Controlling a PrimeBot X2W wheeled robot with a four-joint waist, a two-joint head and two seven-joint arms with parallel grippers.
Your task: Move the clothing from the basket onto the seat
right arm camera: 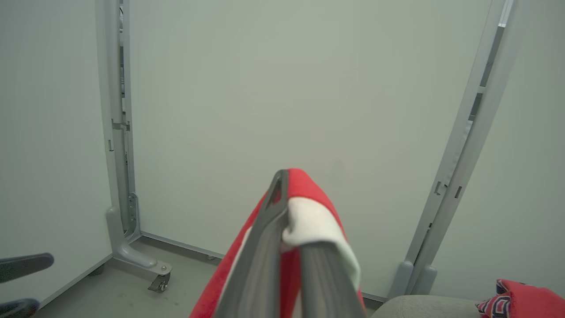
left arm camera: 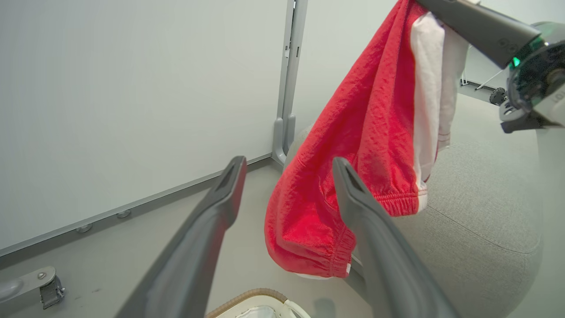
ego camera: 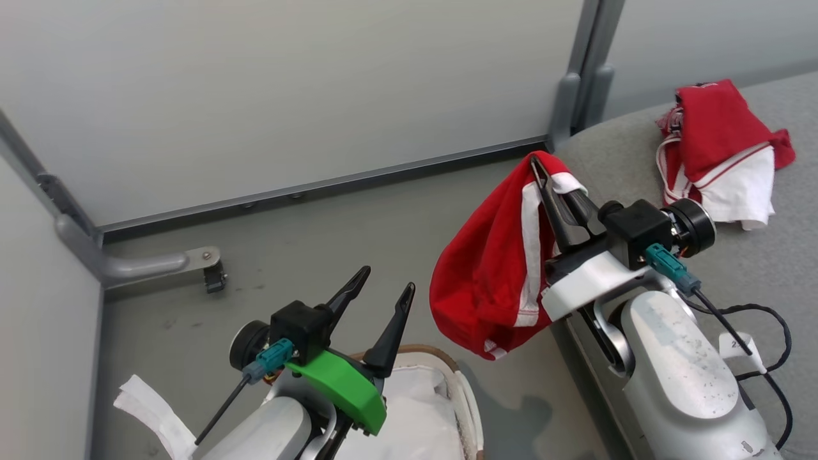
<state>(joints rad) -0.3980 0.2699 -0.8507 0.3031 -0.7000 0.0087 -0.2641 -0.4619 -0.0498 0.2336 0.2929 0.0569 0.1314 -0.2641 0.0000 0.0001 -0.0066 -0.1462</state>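
Red shorts with a white side stripe hang in the air beside the seat's left edge, my right gripper shut on their top. The same shorts show in the left wrist view, and draped over the shut fingers in the right wrist view. A red and white jersey lies crumpled on the grey seat. My left gripper stands open and empty above the basket, whose brown rim and white lining show at the bottom.
Pale partition walls with grey posts close off the back and left. A castor foot sits on the grey floor at the left. A black cable loops beside my right forearm.
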